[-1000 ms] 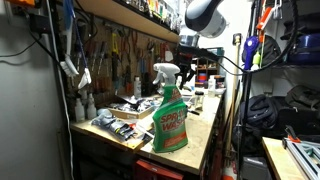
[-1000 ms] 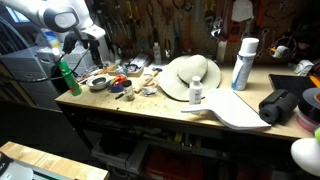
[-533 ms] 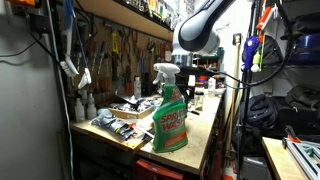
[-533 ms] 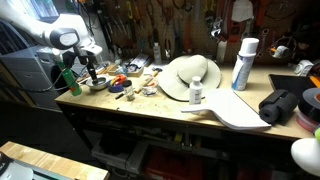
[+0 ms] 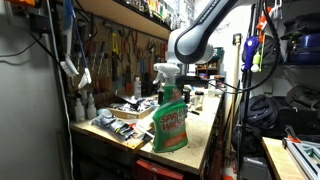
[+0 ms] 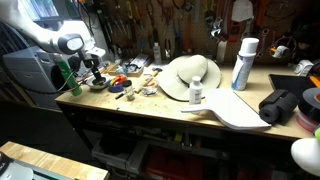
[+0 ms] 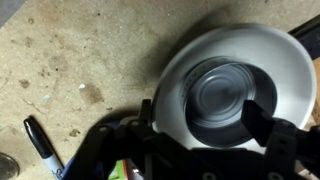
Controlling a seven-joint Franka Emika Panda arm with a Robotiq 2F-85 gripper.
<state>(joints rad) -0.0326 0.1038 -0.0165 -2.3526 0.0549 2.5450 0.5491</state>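
- At the near edge of the workbench (image 6: 140,103), what lies there?
- A flat pale board (image 6: 238,112), over on the right. A black roll (image 6: 281,105) sits just right of it.
- And a bit farther in?
- A big white hat (image 6: 185,72) is in the middle. A little white bottle (image 6: 196,93) stands just in front of it. On the left end there is a small white bowl (image 6: 99,86), and the gripper (image 6: 88,76) hangs right over it.
- Does the pincer have hold of the bowl?
- No. In the wrist view it is spread wide, with one finger outside the bowl's rim and the other over its inside, and it holds nothing. I cannot tell if the fingers touch the bowl. A black pen (image 7: 42,148) lies on the bench near it.
- What stands by the arm?
- A green spray bottle (image 6: 62,76), just left of the gripper.
- And far back?
- A tall white can (image 6: 243,62) is on the right. Behind everything, lots of tools (image 6: 170,25) hang on the wall.
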